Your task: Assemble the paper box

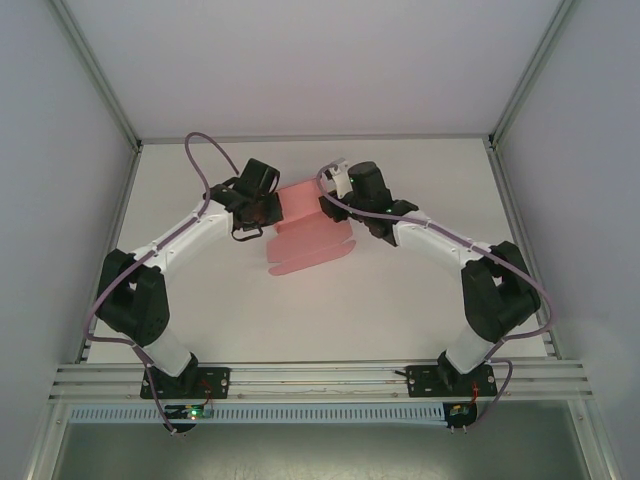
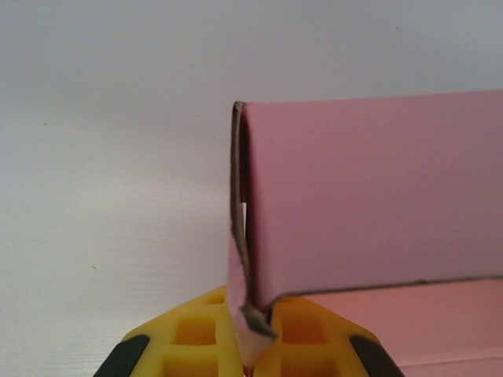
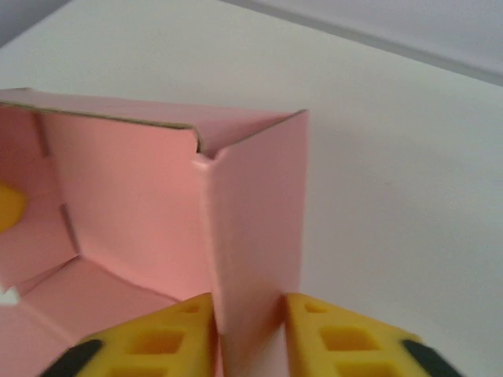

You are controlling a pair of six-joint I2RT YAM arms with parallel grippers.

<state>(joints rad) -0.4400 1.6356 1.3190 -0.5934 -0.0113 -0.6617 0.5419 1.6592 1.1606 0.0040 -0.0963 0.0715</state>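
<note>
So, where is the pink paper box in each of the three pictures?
Top external: paper box at the centre of the white table, between left end effector and right end effector.
Left wrist: right half, a corner pinched between yellow fingers at the bottom.
Right wrist: left and centre, one wall between yellow fingers.
Shared landmark: the white table under it.

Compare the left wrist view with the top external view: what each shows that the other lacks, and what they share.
Left wrist view: close up, the left gripper pinches a corner of the paper box, whose raised wall shows its brown cut edge. Top external view: the right gripper at the box's opposite side, and flat flaps spread above the table toward the near edge. Shared: the pink box with the left gripper at its side.
</note>
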